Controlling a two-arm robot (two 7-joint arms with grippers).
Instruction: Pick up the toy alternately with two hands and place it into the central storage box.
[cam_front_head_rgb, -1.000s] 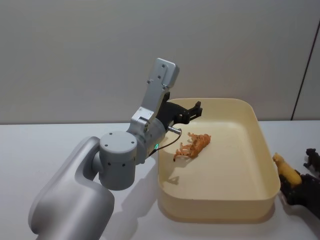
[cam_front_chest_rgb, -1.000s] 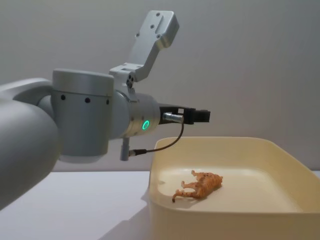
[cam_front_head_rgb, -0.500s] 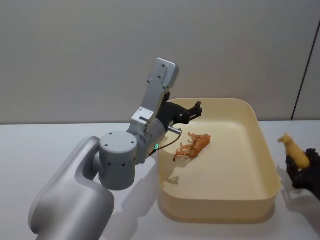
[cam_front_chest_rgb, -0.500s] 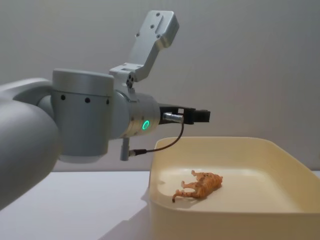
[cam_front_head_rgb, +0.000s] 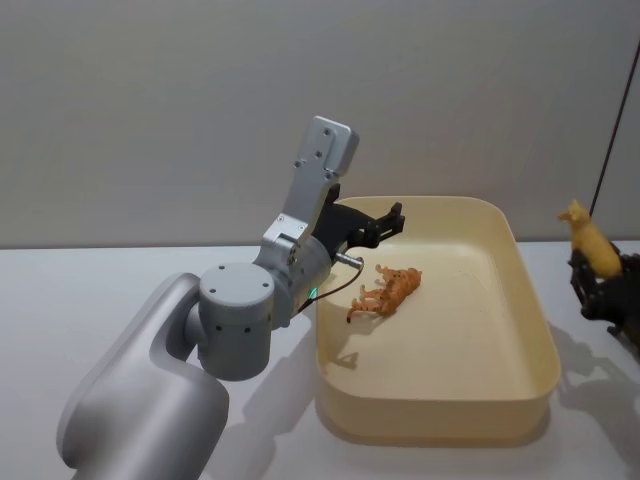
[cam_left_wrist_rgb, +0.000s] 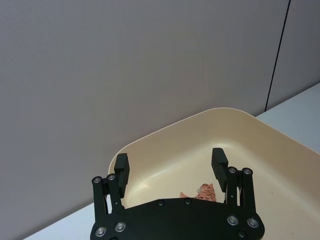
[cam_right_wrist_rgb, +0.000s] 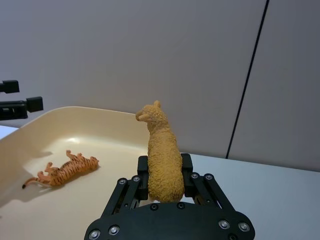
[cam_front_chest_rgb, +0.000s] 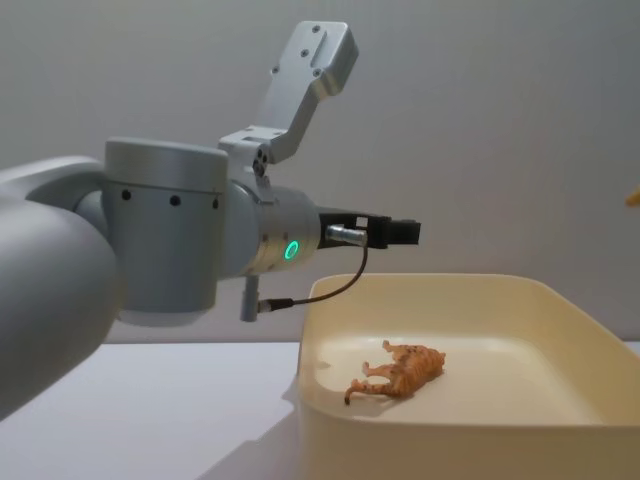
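Yellow alpaca toy (cam_right_wrist_rgb: 161, 145): clamped upright in right gripper (cam_right_wrist_rgb: 164, 172), right edge of head view, outside storage box (cam_front_head_rgb: 440, 420). Left gripper (cam_left_wrist_rgb: 170, 164): spread wide, empty, over box's upper-left corner. Tiger toy (cam_front_head_rgb: 388, 290): in box. Risk: early release drops alpaca short of rim.

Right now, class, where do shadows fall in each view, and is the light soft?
Head view: a soft-edged shadow lies on the table right of the tub, near the right gripper holding the yellow toy. Right wrist view: a faint shadow darkens the tub floor near the tiger. Chest view: the green ring light glows. Light looks soft.
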